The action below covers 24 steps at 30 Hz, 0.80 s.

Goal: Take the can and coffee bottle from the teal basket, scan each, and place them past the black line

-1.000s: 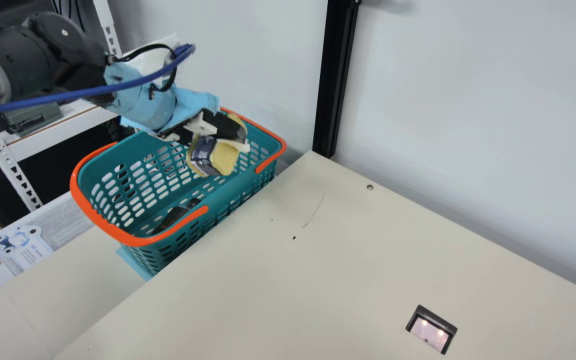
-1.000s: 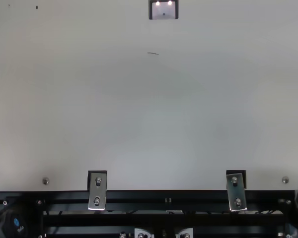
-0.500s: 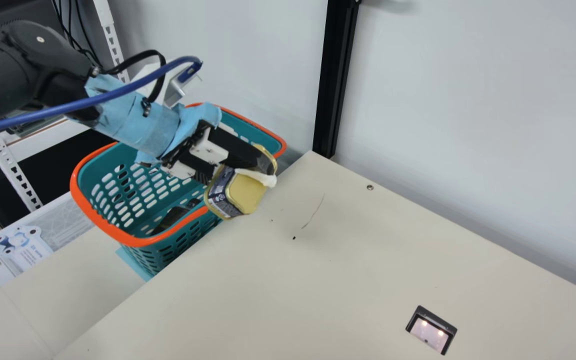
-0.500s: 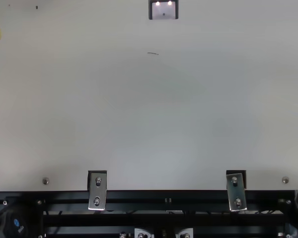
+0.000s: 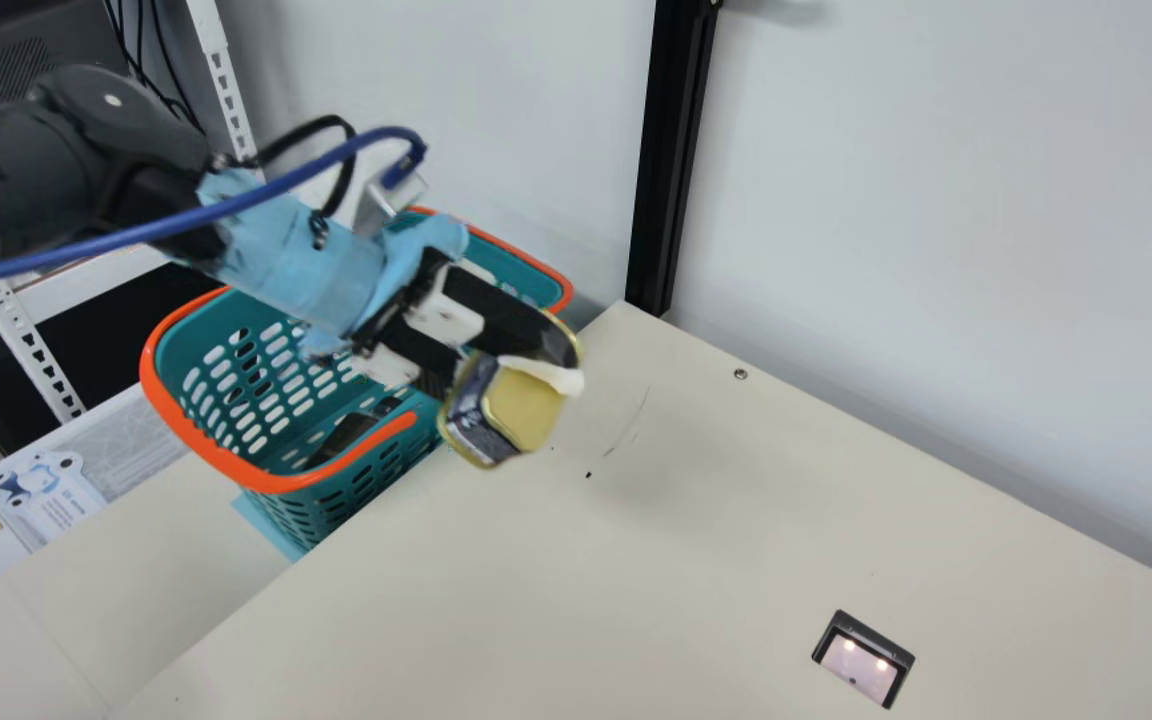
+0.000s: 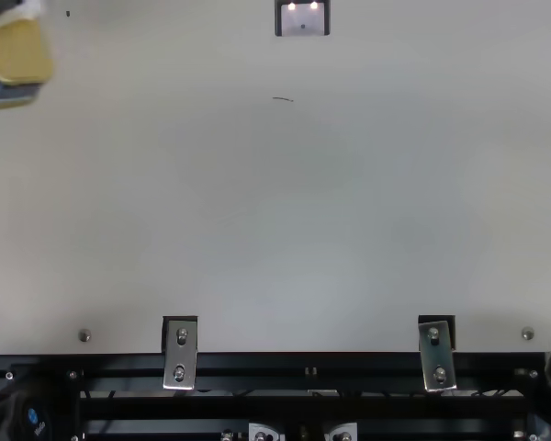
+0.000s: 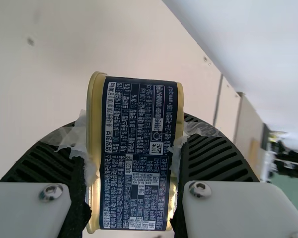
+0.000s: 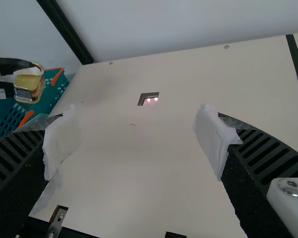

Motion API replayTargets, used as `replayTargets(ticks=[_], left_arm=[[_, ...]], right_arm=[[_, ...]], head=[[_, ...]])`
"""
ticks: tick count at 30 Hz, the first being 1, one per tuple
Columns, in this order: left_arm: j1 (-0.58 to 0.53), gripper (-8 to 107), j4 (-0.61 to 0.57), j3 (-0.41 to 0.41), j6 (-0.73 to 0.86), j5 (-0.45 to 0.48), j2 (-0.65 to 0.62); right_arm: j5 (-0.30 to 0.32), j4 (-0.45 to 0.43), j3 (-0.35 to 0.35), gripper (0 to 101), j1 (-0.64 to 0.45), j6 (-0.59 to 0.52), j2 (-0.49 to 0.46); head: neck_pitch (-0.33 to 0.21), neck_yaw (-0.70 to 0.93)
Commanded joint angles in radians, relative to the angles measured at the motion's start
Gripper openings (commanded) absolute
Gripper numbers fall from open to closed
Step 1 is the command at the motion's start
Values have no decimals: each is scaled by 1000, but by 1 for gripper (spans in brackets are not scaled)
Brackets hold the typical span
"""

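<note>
Can (image 7: pixel 136 153) is pinched in the left gripper (image 7: pixel 134 129), basket (image 5: pixel 216 455) behind it; I'd worry that wrinkled tape (image 7: pixel 80 141) might let it twist, spoiling the scan. Right gripper (image 8: pixel 139 124) hangs spread.

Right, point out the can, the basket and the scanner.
Can (image 7: pixel 134 153): left wrist view, on its printed label.
Basket (image 5: pixel 276 483): main view, on its orange rim.
Scanner (image 6: pixel 298 18): top view, on its window.

Loads of room over the surface (image 5: pixel 536 570) between the teal basket (image 5: pixel 183 345) and scanner (image 5: pixel 861 672), wall (image 5: pixel 936 250) blocks the far side tho.
</note>
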Motion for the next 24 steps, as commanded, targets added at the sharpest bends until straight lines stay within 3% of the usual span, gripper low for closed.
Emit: replayTargets(ticks=[1, 11, 24], left_arm=[[-63, 10, -94, 46, -30, 2, 3], [-192, 10, -374, 137, -208, 2, -63], [-236, 10, -514, 128, -416, 2, -219]], right_arm=[[0, 0, 0, 101, 0, 0, 0], [0, 0, 0, 101, 0, 0, 0], [0, 0, 0, 101, 0, 0, 0]], head=[[-27, 18], [-27, 18], [-27, 18]])
